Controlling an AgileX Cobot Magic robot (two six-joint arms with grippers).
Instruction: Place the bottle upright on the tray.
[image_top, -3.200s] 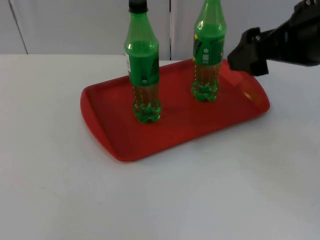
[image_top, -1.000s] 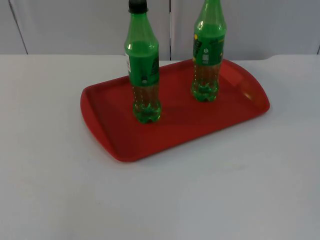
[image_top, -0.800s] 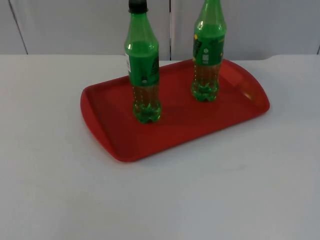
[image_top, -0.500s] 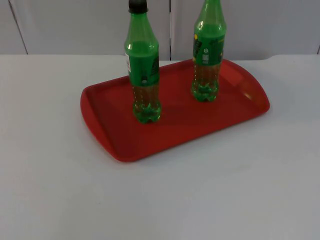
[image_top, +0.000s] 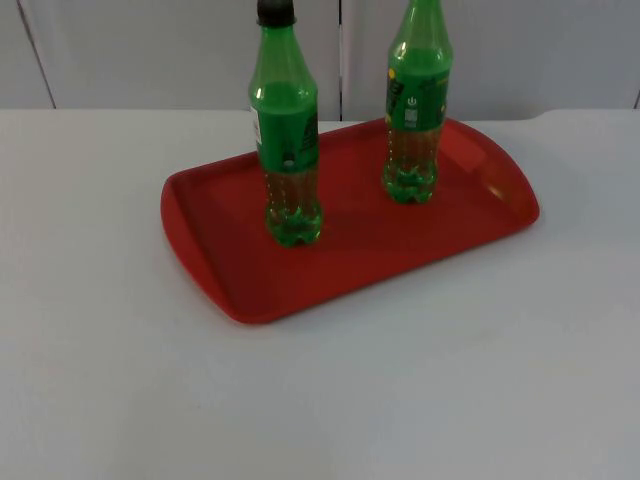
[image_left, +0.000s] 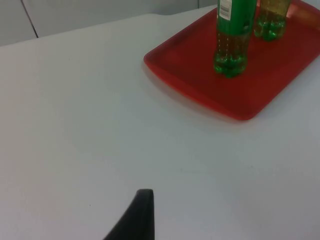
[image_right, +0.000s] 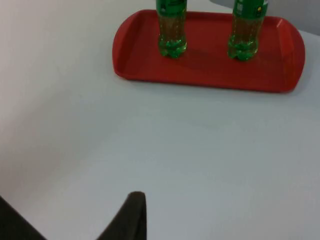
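Two green plastic bottles stand upright on the red tray (image_top: 352, 255). The left bottle (image_top: 288, 150) has a black cap and stands near the tray's middle. The right bottle (image_top: 415, 110) stands toward the tray's far right end. Neither bottle is touched by anything. My left gripper (image_left: 136, 220) hangs over bare table well short of the tray (image_left: 200, 75), facing the nearer bottle (image_left: 231, 45). My right gripper (image_right: 131, 217) is likewise drawn back over bare table, looking at the tray (image_right: 210, 67) and both bottles (image_right: 172, 35) (image_right: 243, 37).
The white table top (image_top: 420, 390) spreads wide in front of and beside the tray. The grey partition wall (image_top: 150, 50) closes off the table behind the bottles.
The right arm, which was beside the right bottle at the tray's right end, has drawn back away from the tray. The bottles and tray have not moved.
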